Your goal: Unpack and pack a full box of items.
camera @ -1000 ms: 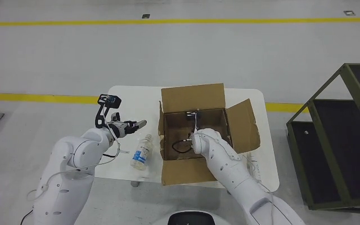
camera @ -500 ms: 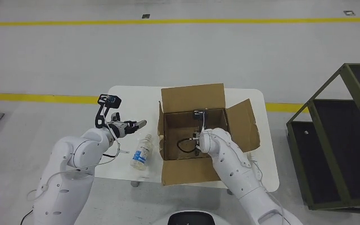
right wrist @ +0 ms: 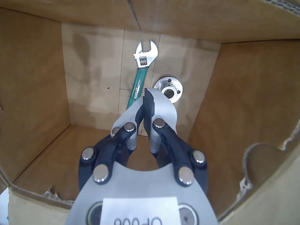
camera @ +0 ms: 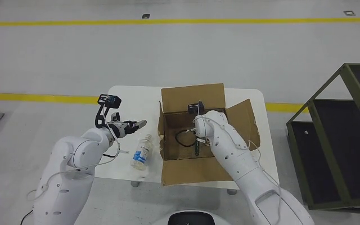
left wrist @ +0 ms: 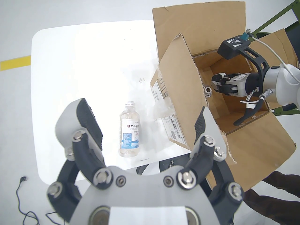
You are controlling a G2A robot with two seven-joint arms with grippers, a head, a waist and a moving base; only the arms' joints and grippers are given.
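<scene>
Right gripper (right wrist: 147,94) inside open box (right wrist: 35,71), fingers pressed together.
Wrench (right wrist: 141,71) and metal flange (right wrist: 173,86) lie on box floor beneath; left gripper (left wrist: 144,110) spread wide above table (left wrist: 82,59), near bottle (left wrist: 129,132).

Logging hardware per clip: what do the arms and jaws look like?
The left arm and right arm have white rounded shells. Each ends in silver jaws with black ribbed pads, on black linkages with silver bolts. A black bracket carries a camera above each wrist; a white label marks each base plate.
</scene>
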